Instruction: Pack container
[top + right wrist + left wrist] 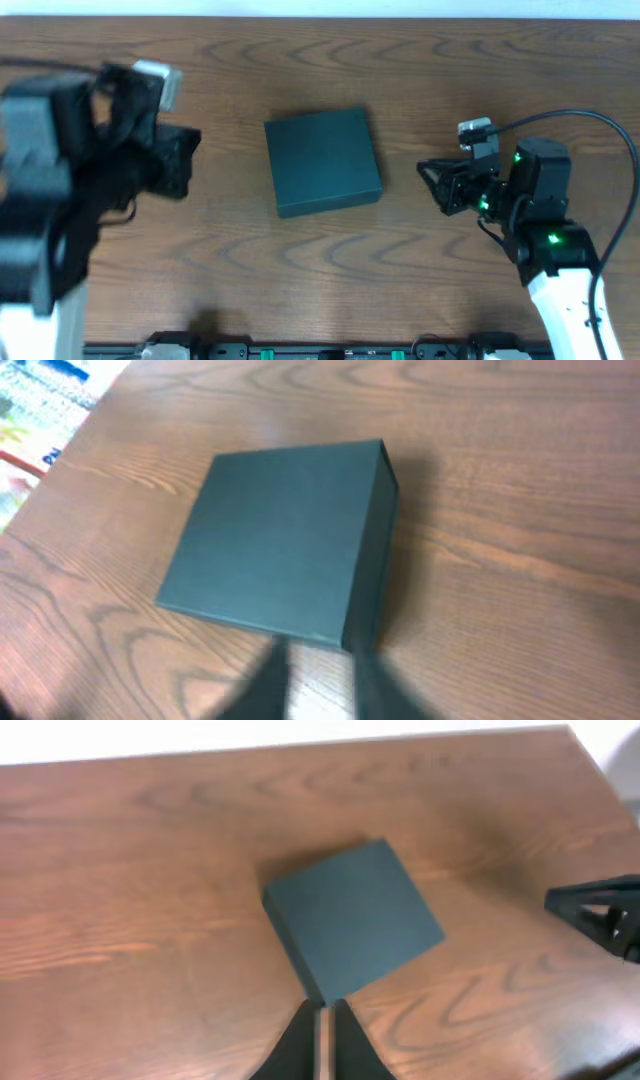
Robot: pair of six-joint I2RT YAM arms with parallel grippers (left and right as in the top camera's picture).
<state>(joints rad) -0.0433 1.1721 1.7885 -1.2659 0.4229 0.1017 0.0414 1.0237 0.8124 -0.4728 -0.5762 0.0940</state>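
Observation:
The container is a dark teal square box with its lid closed, lying flat in the middle of the wooden table. It also shows in the left wrist view and the right wrist view. My left gripper is to the left of the box, apart from it, with its fingers nearly together and empty. My right gripper is to the right of the box, apart from it. Its fingers are blurred, spread apart and empty, just short of the box's near corner. No snack packets are in view.
The wooden table runs out to a pale far edge. Coloured printed material lies beyond the table's edge in the right wrist view. Dark fixtures line the front edge.

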